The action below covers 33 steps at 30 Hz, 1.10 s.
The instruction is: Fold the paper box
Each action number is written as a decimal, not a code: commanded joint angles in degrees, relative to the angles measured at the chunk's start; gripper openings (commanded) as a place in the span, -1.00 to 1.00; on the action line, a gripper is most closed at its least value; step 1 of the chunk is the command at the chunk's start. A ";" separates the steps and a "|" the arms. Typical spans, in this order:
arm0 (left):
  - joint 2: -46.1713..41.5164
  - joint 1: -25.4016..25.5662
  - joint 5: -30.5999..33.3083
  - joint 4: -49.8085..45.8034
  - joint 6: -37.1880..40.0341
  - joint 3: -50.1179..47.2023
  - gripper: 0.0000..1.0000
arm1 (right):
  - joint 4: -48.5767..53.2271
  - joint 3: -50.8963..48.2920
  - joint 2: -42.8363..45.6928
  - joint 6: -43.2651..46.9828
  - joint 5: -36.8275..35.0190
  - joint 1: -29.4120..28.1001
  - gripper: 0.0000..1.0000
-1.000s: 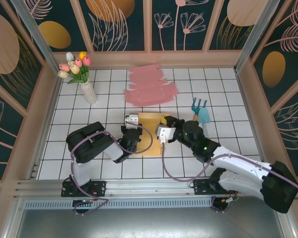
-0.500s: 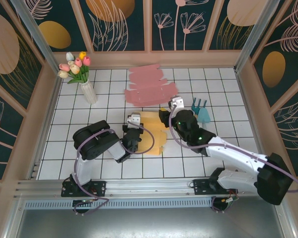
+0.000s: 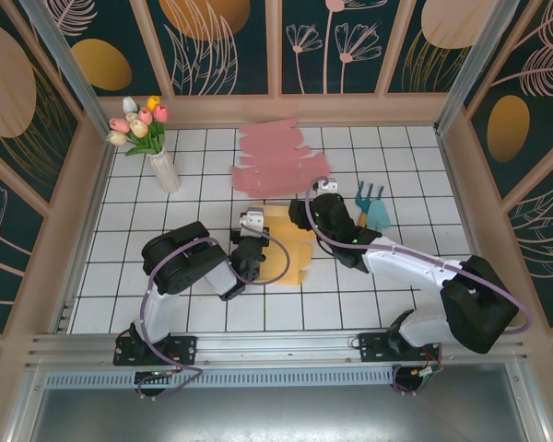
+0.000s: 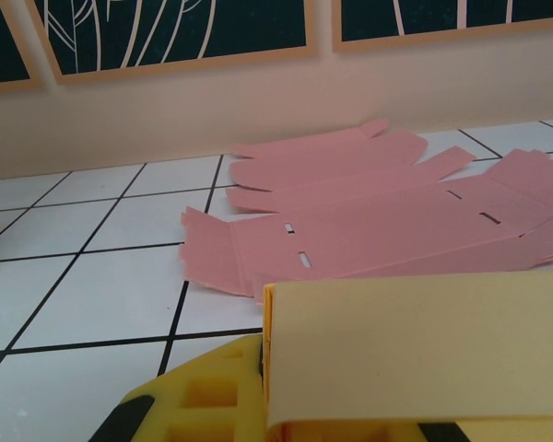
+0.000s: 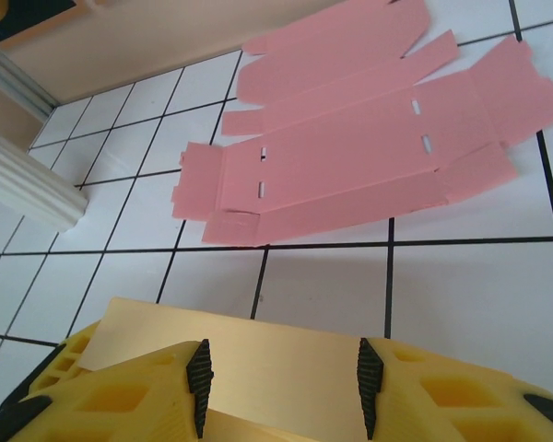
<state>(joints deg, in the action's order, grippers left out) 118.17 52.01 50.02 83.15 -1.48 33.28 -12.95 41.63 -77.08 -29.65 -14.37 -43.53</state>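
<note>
Far back on the left of the white tiled table stands a tall white ribbed vase holding a bunch of pink, white and yellow tulips. The vase's foot also shows at the left edge of the right wrist view.

A second ago the right arm lay low across the table, with its gripper at the right edge of the flat yellow paper box blank. Now that arm has swung round toward the back, and the right gripper sits at the blank's far edge, near the flat pink cardboard blanks. The left arm has shifted a little to the right. The blank's right side, covered before, is now exposed.

The yellow paper box blank lies at the middle of the table between the two grippers, mostly flat and unfolded, with a stepped outline on its right side. In the left wrist view its near edge curls under.

The left gripper is closed tight on the blank's left edge. The right gripper's black pads stand apart, with the sheet lying in the gap below them. A teal garden fork and trowel rest just right of the right gripper.
</note>
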 commanded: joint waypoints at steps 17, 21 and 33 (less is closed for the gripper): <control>3.27 -0.28 0.05 -6.77 1.88 0.87 -1.00 | -6.26 -5.74 -2.06 -7.48 3.64 1.34 -0.02; 3.30 -0.25 0.14 -6.78 1.65 0.91 -1.00 | -9.73 -7.61 -2.55 -9.75 6.67 1.34 -0.04; 3.55 -0.29 -0.54 -7.09 1.70 1.00 -1.00 | -21.29 -12.05 -0.17 -14.62 10.42 1.60 -0.71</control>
<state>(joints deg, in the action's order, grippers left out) 118.96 51.99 50.35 82.91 -1.52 34.48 -28.25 29.95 -78.78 -42.72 -6.11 -41.82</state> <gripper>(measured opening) 0.090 0.159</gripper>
